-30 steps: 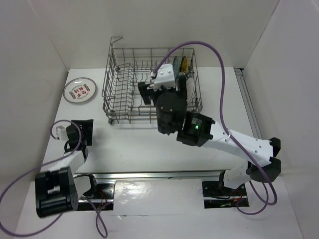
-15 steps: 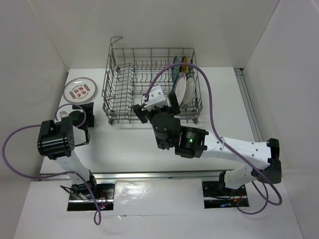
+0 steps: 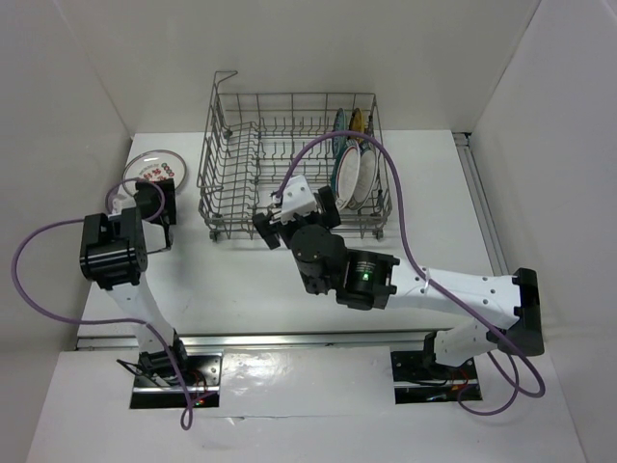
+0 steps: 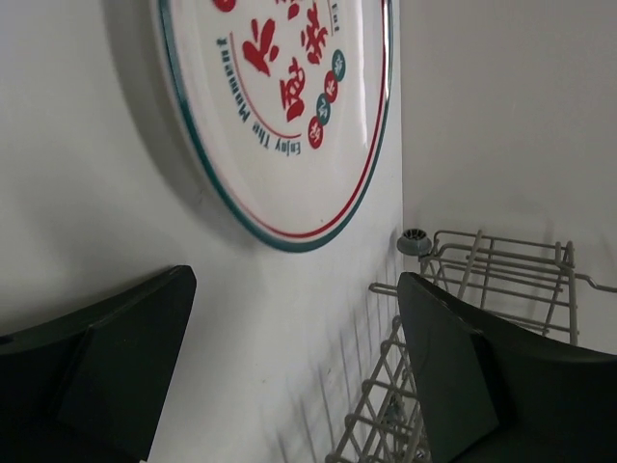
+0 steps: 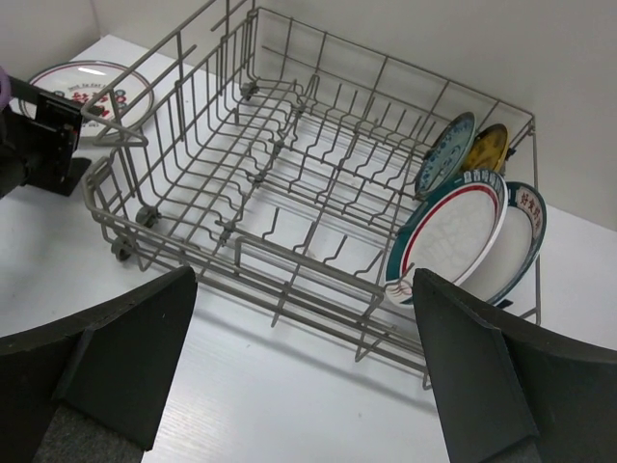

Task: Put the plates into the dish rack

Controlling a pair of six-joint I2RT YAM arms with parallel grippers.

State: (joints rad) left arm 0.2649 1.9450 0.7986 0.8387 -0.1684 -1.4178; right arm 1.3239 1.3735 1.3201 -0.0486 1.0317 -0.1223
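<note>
**A:** Where is the red-marked plate (image 4: 289, 106)?

**B:** It lies flat on the surface (image 3: 231, 289) at the far left, just left of the dish rack (image 3: 289, 95). Four others stand on edge at the rack's right end: the teal-rimmed plate (image 5: 448, 236), the blue-lettered plate (image 5: 525, 227), the patterned plate (image 5: 445, 152) and the yellow plate (image 5: 492, 145).

**A:** And the grippers?

**B:** The left gripper (image 4: 294, 318) hovers at the plate's near side without touching it. Its jaws are spread fully, with nothing between them. The right gripper (image 5: 304, 318) is just as wide and also empty, by the rack's near side.

**A:** How will that plate handle?

**B:** It looks rigid, glossy and light. I cannot tell whether it is glazed ceramic or melamine. It is probably slippery and could chip if dropped. Lying flat, it offers only its rim, so I would work one finger under the raised edge nearest the gripper. Then I would pinch across the lip and tilt the plate upright for the tines.
</note>
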